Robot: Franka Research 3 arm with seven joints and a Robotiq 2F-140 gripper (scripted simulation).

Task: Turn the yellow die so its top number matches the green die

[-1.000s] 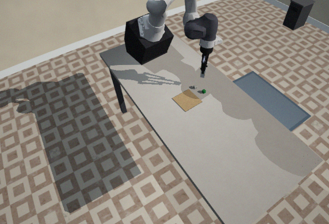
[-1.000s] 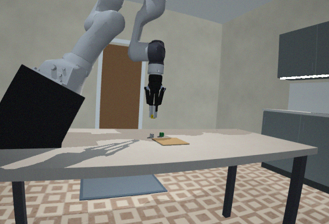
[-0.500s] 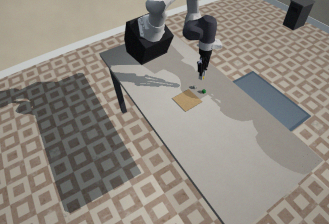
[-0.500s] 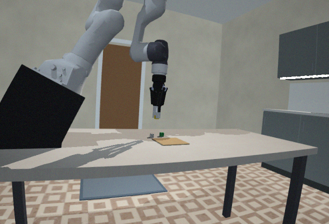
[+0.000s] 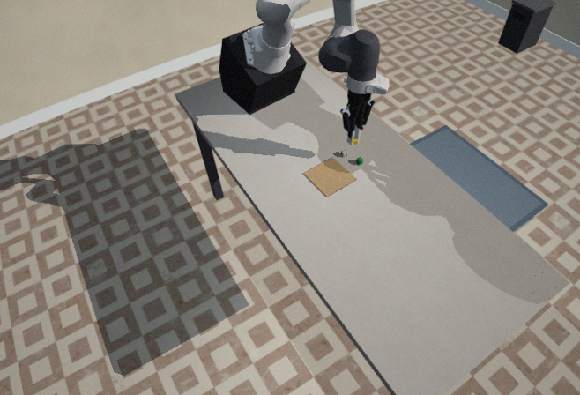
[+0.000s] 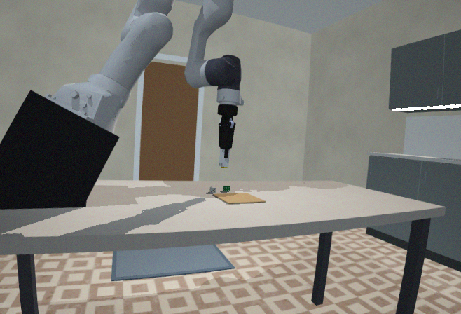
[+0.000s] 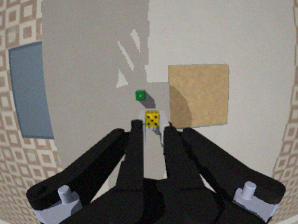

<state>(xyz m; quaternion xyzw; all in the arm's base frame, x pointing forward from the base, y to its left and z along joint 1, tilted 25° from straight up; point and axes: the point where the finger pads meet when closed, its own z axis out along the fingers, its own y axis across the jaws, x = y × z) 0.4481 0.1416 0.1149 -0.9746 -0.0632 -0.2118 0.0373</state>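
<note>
Gripper (image 7: 152,129): nearly closed, pinched the yellow die (image 7: 152,119) aloft, likely for reorienting.
Green die (image 5: 359,160): lay on the table beside the mat (image 5: 330,176).
Mat: bare, awaiting the die.

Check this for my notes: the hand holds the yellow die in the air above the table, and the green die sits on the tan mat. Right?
One thing is wrong. The green die sits on the bare table just beside the mat, not on it; the top view shows this. The rest holds: the hand does grip the yellow die in the air above the table.
</note>
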